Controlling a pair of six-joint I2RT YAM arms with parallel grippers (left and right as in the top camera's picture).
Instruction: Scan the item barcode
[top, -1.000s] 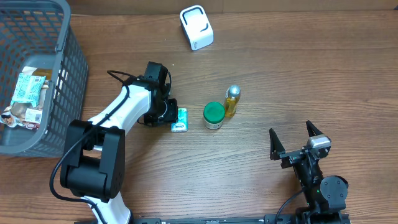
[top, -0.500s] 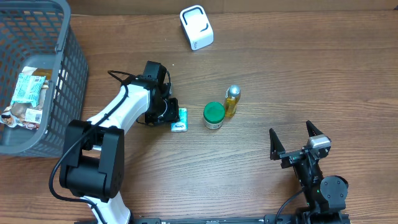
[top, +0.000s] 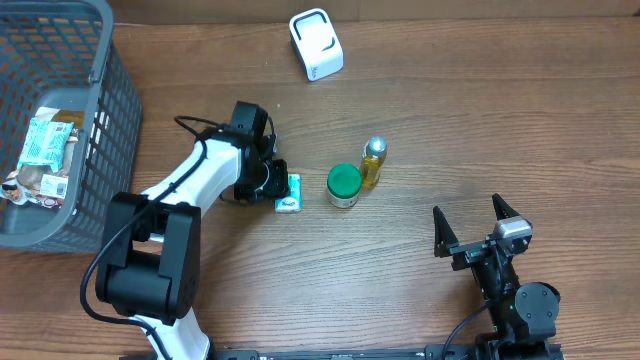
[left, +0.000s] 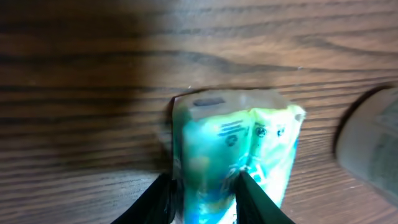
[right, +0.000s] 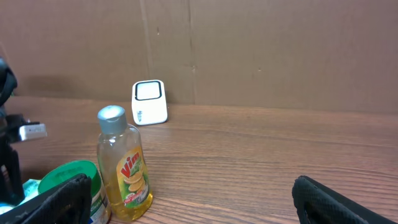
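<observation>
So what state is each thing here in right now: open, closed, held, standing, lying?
Left tool: closed on the teal packet.
Teal packet: lying flat, gripped by that tool.
Right tool: wide open, holding nothing.
Yellow bottle: upright, cap on.
Green-lidded jar: upright, lid on.
White scanner: standing alone, untouched.
Basket: upright, some packets inside.

Basket (top: 112, 95) sits far left on the tabletop (top: 450, 100), packets (top: 42, 142) inside. Scanner (top: 316, 44) far centre. Middle row, left to right: tissue pack (top: 291, 196), jar (top: 344, 186), bottle (top: 372, 163) just beside the jar's far-right. Left gripper (top: 276, 188) on the pack's left end. Right gripper (top: 475, 226) near right, well apart.
</observation>
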